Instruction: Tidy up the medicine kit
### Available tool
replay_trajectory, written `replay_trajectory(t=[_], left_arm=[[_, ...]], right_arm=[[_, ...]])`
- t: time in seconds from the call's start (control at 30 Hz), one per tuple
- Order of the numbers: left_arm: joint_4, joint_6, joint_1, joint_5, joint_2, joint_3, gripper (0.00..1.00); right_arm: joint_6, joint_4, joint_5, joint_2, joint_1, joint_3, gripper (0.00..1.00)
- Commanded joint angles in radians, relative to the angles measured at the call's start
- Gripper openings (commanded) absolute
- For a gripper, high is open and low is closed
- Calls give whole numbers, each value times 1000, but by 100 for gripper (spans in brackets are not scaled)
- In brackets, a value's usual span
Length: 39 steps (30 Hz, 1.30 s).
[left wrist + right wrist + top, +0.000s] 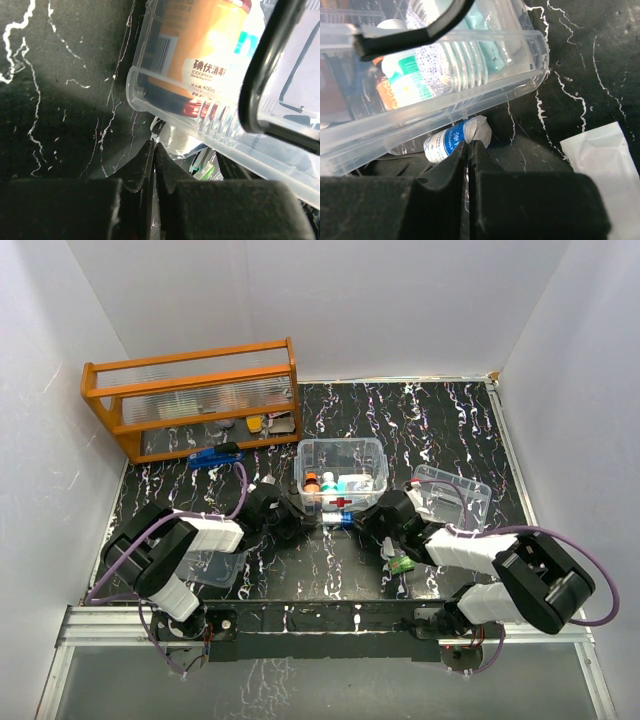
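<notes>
Bottle point(451, 142) half-hidden under medicine kit point(342, 502). Left gripper point(152, 146) and right gripper point(469, 145) pinched shut. Black marbled table point(450, 430), white walls point(350, 300).

I'm working in a robot lab cell: plain white panel walls point(400, 300) box in a black marbled tabletop point(440, 430), with an aluminium rail point(100, 625) along its near edge.

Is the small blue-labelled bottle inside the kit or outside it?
Outside. The bottle lies on its side on the table against the medicine kit's outer wall, at the right end effector's tips.
</notes>
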Motion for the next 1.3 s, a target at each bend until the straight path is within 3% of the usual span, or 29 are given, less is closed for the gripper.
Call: replay_trajectory(t=[0.0,0.23,0.5,0.63,0.93,1.27], left_arm=[[-36,6,-4,14,-69,-15,3],[-160,57,-4,-49,-199,-25,32],[-437,86,8,-277,-424,-50,35],[-538,119,17,-396,-519,-36,37],[-772,345,128,-463,-638,178,42],[-774,640,236,-417,-622,334,46]], right_arm=[[27,-2,41,-73,4,-4,0],[-77,-148,-11,-203,4,1,0],[-198,-425,-19,-486,4,53,0],[-268,-544,23,-538,4,161,0],[-464,-631,221,-424,1,466,0],[-614,-604,344,-171,-32,675,0]])
